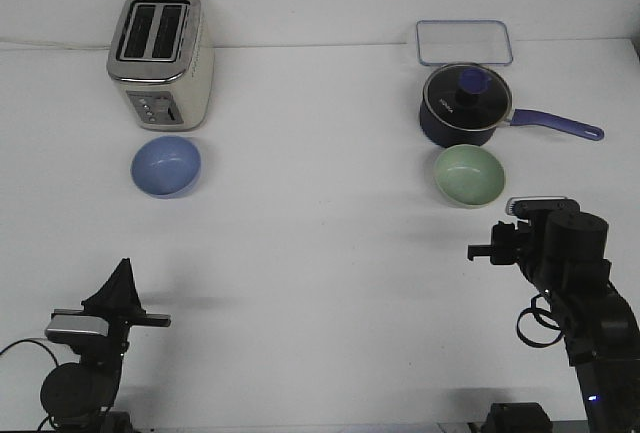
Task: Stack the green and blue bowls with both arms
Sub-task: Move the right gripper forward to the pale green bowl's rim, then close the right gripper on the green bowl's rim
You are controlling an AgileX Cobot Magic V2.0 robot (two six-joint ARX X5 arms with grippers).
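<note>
**Matte bowls among metal and glass**

The periwinkle blue bowl (166,165) and sage green bowl (469,174) look smooth and matte. The cream toaster (160,58) has a shiny brushed-metal top. The navy saucepan (463,106) carries a glossy glass lid. The white table (320,253) appears matte.

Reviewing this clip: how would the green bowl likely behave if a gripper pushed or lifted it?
The green bowl looks rigid, small and matte, so probably light and not very slippery. Its rounded sides suggest a push near the rim might tip or spin it. It sits close beside the saucepan, leaving little room on that side.
</note>
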